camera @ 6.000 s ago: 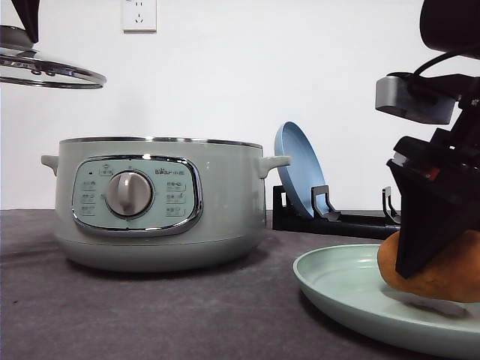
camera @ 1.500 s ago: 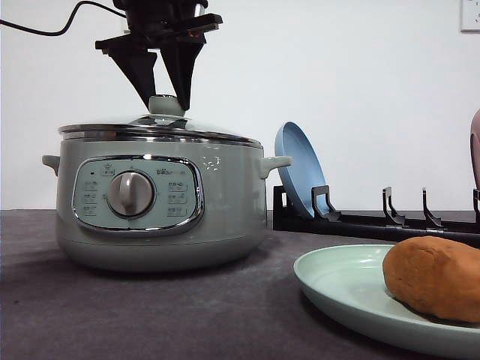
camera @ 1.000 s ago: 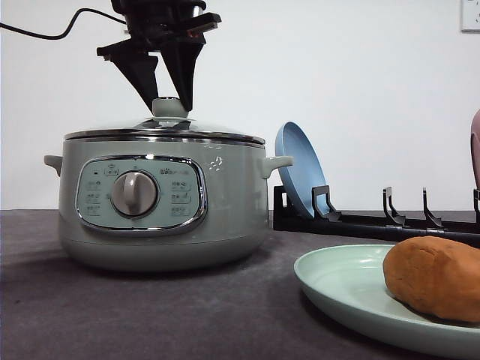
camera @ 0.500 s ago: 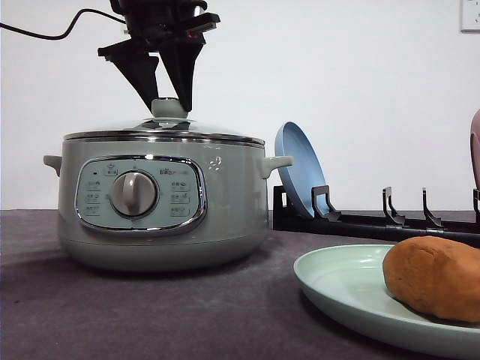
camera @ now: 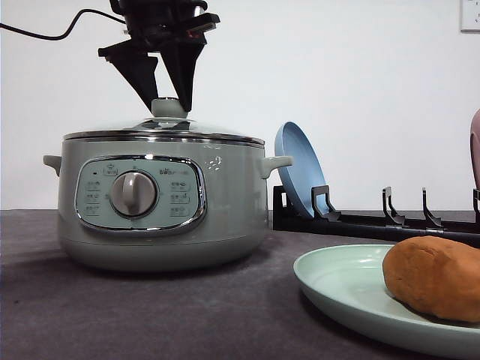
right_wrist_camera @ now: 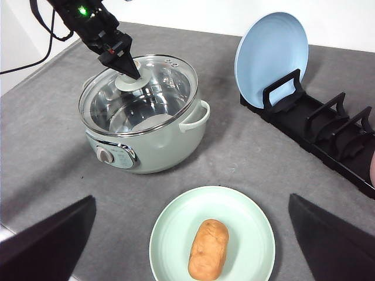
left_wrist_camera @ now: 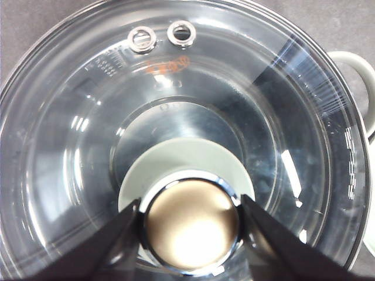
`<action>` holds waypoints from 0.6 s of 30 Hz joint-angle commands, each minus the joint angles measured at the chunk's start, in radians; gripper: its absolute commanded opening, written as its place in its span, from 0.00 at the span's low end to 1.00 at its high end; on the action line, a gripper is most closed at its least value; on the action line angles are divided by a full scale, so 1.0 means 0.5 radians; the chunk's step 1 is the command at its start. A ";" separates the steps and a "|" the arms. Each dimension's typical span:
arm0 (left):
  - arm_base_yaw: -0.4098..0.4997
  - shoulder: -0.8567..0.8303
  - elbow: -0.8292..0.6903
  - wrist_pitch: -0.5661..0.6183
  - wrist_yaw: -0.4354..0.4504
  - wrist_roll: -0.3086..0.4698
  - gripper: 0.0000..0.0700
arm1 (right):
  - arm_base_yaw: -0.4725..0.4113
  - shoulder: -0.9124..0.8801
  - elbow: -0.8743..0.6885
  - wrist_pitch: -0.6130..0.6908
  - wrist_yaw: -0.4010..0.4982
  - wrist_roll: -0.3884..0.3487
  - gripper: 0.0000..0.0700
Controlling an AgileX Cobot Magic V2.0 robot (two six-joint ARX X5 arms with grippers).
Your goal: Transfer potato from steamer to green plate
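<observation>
The potato (camera: 433,277) lies on the green plate (camera: 337,289) at the front right, with nothing touching it; the right wrist view looks down on the potato (right_wrist_camera: 208,249) resting on the plate (right_wrist_camera: 246,216). The steamer (camera: 225,202) stands at the left with its glass lid (camera: 161,131) seated on it. My left gripper (camera: 169,101) points down from above, its fingers (left_wrist_camera: 117,234) pressed against both sides of the lid's knob (left_wrist_camera: 190,222). High above the plate, my right gripper (right_wrist_camera: 192,198) is open, with its fingers far apart.
A black dish rack (camera: 352,221) runs behind the plate, and a blue plate (camera: 300,176) stands upright in its left slot. The steamer's side handle (camera: 276,161) sticks out toward the rack. A dark grey cloth covers the table (camera: 150,315).
Six seconds ago the lid hung lifted at the upper left and my right gripper held the potato over the plate. Now the lid sits on the steamer and the potato lies free. The last second shows no motion.
</observation>
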 commanded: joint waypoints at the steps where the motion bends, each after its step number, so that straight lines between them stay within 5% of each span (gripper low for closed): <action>1: -0.020 0.037 0.057 0.043 0.036 -0.001 0.76 | 0.009 0.013 0.028 0.019 0.005 0.021 0.95; 4: -0.017 0.019 0.057 0.044 0.036 -0.006 0.92 | 0.009 0.012 0.028 0.019 0.006 0.021 0.95; 18: -0.013 -0.305 0.057 -0.027 0.036 -0.008 0.93 | 0.009 0.013 0.028 0.018 0.005 0.021 0.95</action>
